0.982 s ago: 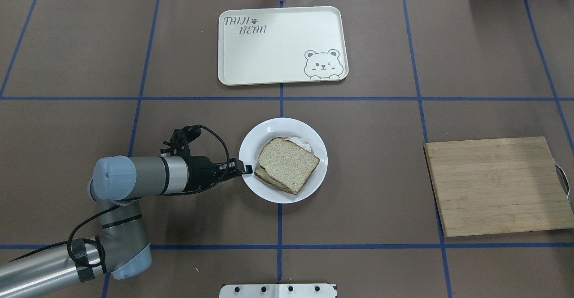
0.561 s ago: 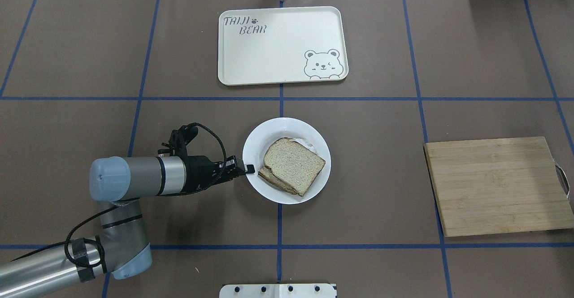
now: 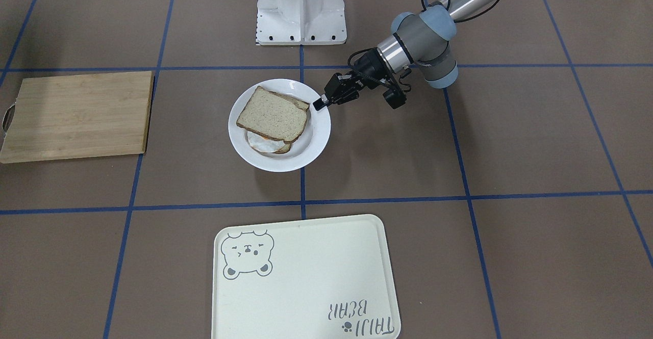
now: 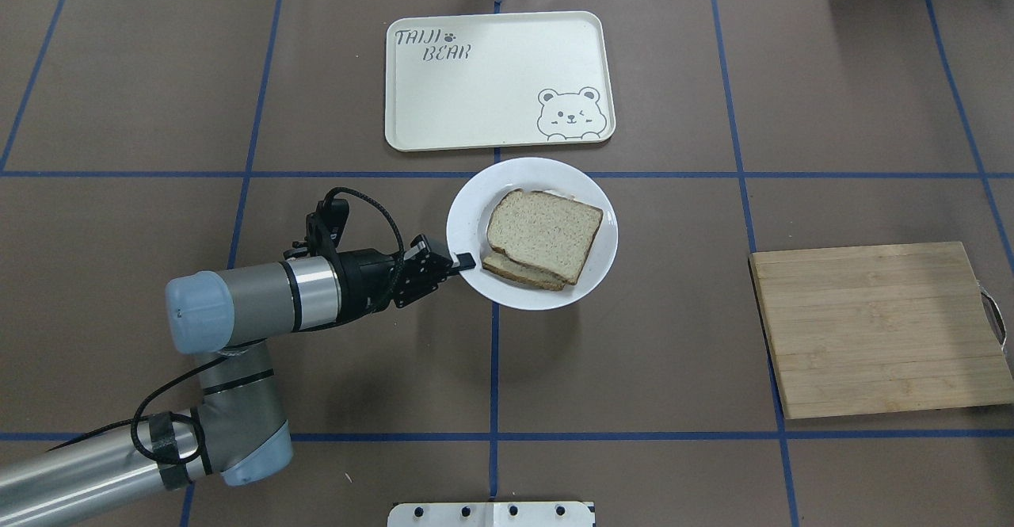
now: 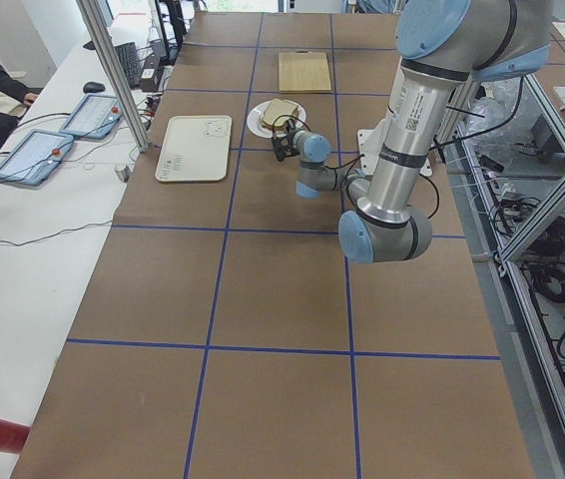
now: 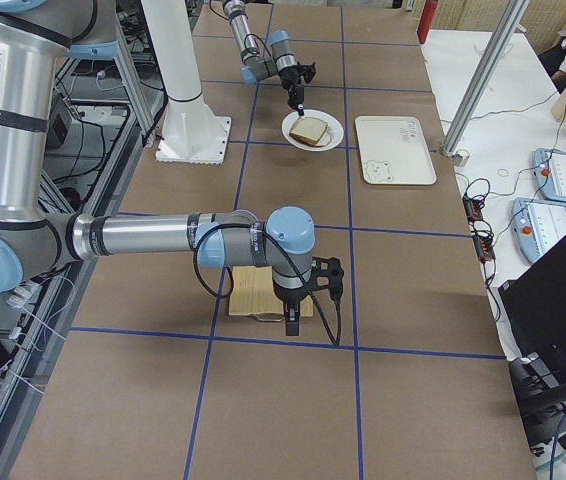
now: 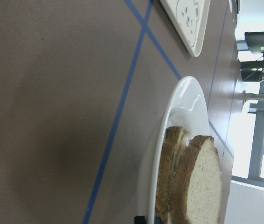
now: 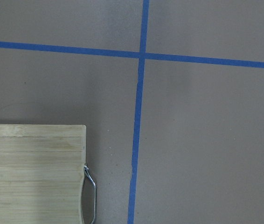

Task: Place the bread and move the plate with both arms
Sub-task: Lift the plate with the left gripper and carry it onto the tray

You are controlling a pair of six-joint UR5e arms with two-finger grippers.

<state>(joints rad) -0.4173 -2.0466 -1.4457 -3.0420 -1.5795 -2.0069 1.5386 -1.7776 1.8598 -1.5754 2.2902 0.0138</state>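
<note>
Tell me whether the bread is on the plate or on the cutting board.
On the plate: the bread tops a second slice inside its rim; nothing lies on the cutting board.

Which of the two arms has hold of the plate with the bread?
The left arm: the left gripper pinches the plate by its rim. The right gripper hangs by the wooden board, far from the plate.

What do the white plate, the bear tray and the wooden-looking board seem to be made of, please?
The plate looks like glazed ceramic, perhaps melamine: plain white, with glossy highlights near its rim. The tray seems to be matte plastic: even cream surface, printed drawing, rounded moulded corners. The cutting board looks like unvarnished wood, maybe bamboo: joined strips with visible grain.
</note>
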